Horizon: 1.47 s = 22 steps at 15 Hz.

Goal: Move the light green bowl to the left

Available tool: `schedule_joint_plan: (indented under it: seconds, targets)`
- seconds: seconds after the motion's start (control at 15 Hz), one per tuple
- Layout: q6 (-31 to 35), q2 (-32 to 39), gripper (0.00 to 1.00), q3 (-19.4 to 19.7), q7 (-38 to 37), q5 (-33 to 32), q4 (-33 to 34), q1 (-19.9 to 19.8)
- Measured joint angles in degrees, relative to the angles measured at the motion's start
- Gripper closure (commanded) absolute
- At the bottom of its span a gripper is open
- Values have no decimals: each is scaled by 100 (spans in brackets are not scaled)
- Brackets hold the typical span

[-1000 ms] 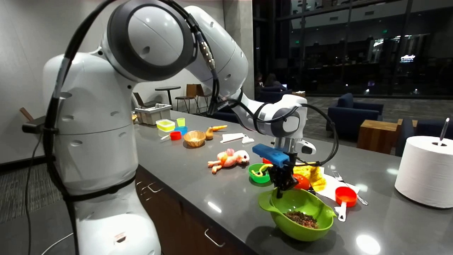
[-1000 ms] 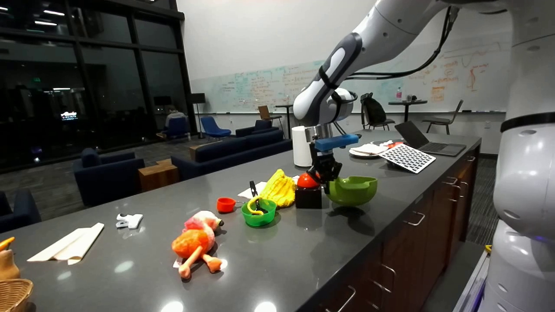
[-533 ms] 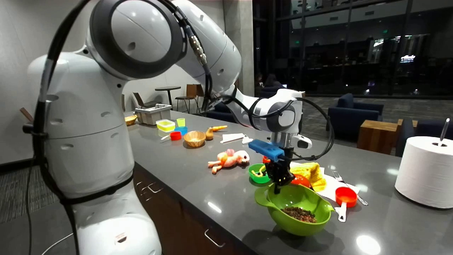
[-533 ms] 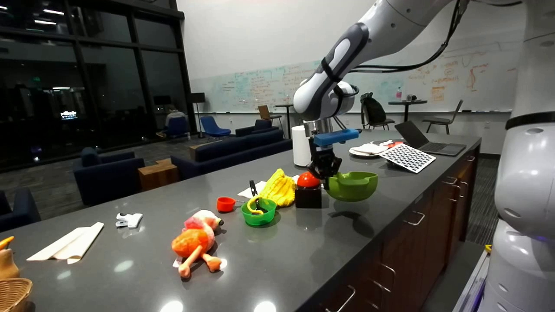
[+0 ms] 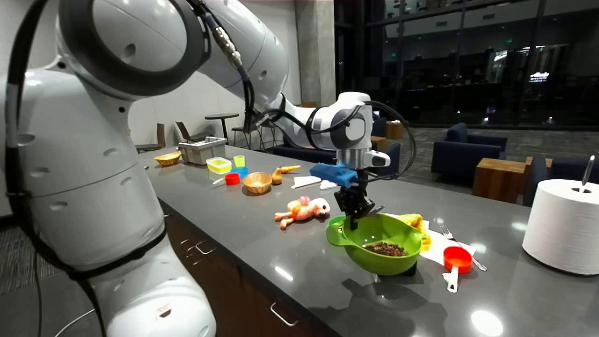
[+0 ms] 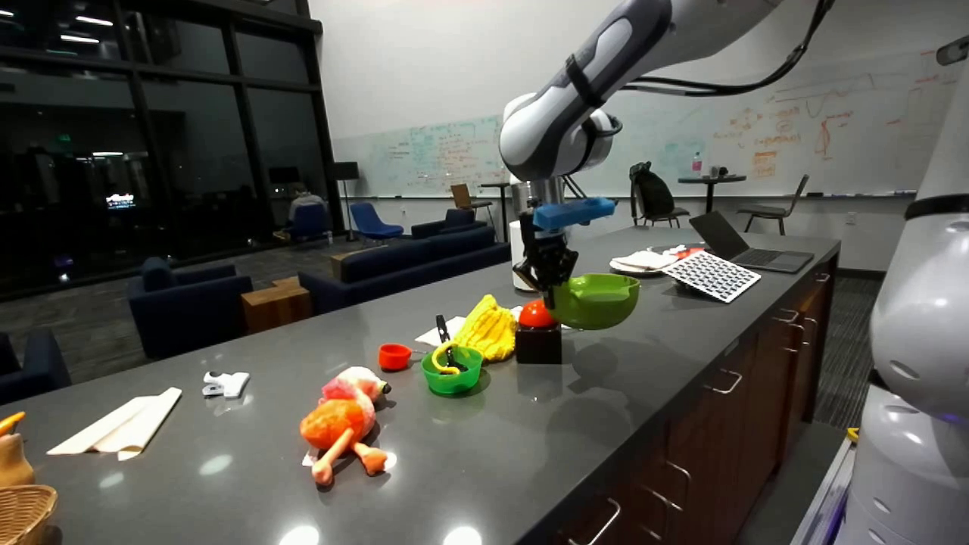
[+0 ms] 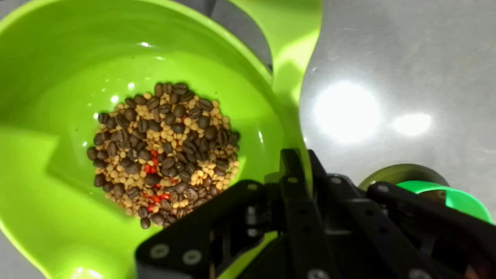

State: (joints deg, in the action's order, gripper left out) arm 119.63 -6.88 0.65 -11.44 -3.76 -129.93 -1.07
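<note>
One light green bowl (image 6: 598, 303) hangs above the counter (image 6: 484, 454), in from the drawer-side edge, its rim pinched in the gripper (image 7: 303, 155).
Left to right in an exterior view: one basket (image 6: 24, 513) and one pear-shaped thing (image 6: 14, 463), both cut off; one folded napkin (image 6: 125, 424) and one clip (image 6: 225, 385) toward the window-side edge; one stuffed bird (image 6: 344, 420); one red cup (image 6: 394, 357); one small green bowl (image 6: 453, 383), its contents unclear; one yellow cloth (image 6: 488, 331); one paper roll (image 6: 516, 251), mostly hidden behind the arm (image 6: 541, 136); one red ball (image 6: 537, 315) on one black block (image 6: 537, 347); one plate (image 6: 634, 271), partly covered; one white panel (image 6: 715, 277) and one laptop (image 6: 772, 259) near the counter's far corner. In the wrist view the light green bowl is cut off, its dark beans (image 7: 204, 104) and tan and red bits (image 7: 193, 176) too many to count.
</note>
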Motion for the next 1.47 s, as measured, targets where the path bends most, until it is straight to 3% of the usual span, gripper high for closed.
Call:
schedule_joint_plan:
  seconds: [1.0,1.47]
  targets:
    - [-559,-227,98,-1052,1162,446,-91,1155]
    - [-676,-30,98,-1185,2515,977,-111,1465]
